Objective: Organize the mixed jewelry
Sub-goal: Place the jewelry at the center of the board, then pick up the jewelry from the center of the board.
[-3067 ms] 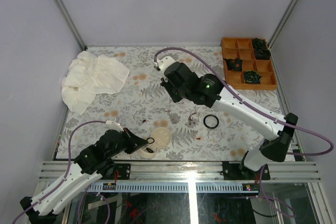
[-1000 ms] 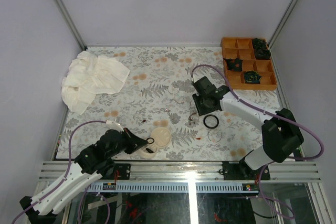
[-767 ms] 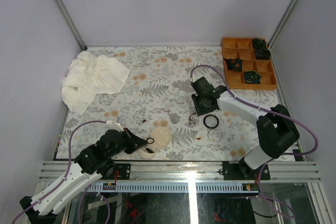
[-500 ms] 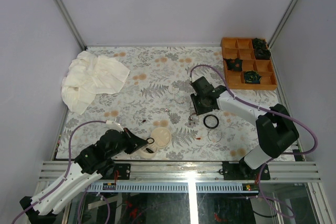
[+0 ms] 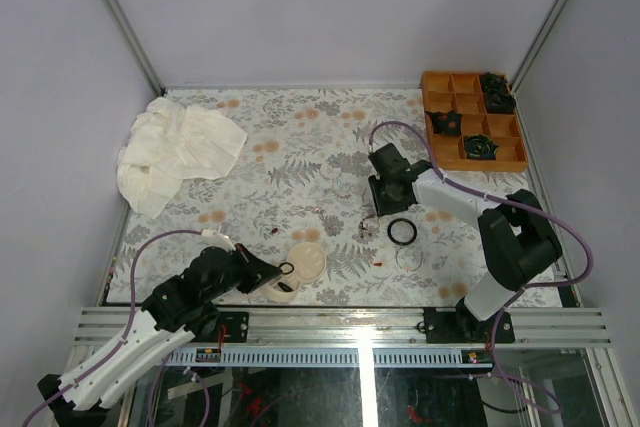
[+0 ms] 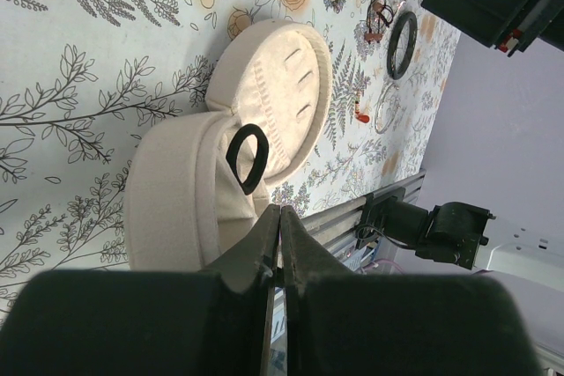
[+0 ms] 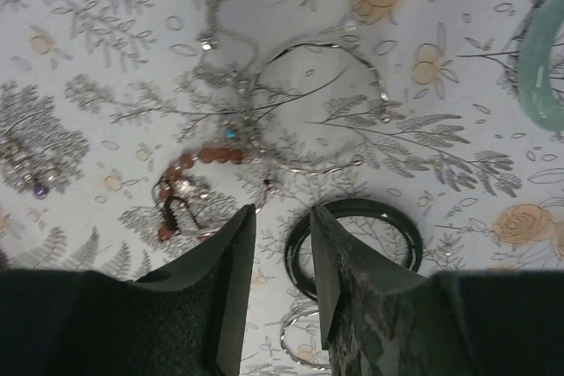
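The mixed jewelry lies loose on the floral cloth. A large black ring [image 5: 390, 233] [image 7: 362, 206] sits just near of my right gripper [image 5: 385, 205] [image 7: 280, 217], which is still moving, open and empty, its right finger [image 7: 330, 257] over the ring's left edge. A reddish-brown beaded piece [image 7: 203, 156], a thin wire hoop [image 7: 308, 44] and a pale-teal bangle [image 7: 538, 77] lie beyond the tips. A small black ring [image 5: 287, 269] [image 6: 247, 158] rests on the cream dish [image 5: 310, 259] [image 6: 273, 85]. My left gripper [image 5: 272, 275] [image 6: 280, 217] is shut, empty, beside the dish.
An orange compartment tray [image 5: 473, 160] holding dark pieces stands at the back right. A crumpled white cloth [image 5: 175, 152] lies at the back left. A clear hoop [image 5: 408, 258] and a tiny red bit [image 5: 378, 264] lie near the front edge.
The right arm has drawn back from the table's middle to just above the large black ring and is still moving there. The left arm has not moved.
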You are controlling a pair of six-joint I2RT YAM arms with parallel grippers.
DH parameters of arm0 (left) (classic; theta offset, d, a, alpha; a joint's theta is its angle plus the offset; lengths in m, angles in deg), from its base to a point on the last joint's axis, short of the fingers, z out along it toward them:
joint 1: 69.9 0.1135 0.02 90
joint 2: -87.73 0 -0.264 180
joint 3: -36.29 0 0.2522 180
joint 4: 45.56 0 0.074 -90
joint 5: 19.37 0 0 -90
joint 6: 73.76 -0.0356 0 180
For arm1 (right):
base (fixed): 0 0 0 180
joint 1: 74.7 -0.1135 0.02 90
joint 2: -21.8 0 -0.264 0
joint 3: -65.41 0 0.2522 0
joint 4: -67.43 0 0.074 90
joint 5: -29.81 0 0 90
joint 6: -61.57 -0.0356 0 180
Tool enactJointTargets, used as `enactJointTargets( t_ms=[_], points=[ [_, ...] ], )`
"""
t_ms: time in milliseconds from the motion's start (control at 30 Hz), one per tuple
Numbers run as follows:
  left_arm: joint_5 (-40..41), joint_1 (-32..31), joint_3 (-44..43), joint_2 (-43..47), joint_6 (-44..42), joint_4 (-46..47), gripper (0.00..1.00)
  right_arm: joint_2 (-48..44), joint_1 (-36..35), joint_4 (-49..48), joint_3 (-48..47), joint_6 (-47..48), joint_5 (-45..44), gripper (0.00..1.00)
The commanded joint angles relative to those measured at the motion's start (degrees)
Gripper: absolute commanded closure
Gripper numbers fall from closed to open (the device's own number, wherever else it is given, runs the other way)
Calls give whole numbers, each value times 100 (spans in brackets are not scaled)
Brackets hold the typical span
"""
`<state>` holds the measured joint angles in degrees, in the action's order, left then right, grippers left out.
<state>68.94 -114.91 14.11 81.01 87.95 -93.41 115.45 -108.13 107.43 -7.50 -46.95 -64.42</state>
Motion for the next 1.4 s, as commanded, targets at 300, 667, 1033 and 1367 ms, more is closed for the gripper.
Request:
enactJointTargets(
  t_ms=[300, 667, 1033, 1367],
  points=[
    [63, -47, 380, 46, -139, -265, 99, 515, 314, -57, -305, -170, -753, 60],
    [76, -40, 364, 57, -155, -304, 100, 892, 395, -144, -466, -161, -759, 60],
    [85, -37, 403, 137, -126, -364, 99, 786, 675, -164, -559, -84, -800, 61],
    [83, -42, 403, 145, -110, -364, 99, 673, 741, -54, -916, -108, -725, 61]
  ],
)
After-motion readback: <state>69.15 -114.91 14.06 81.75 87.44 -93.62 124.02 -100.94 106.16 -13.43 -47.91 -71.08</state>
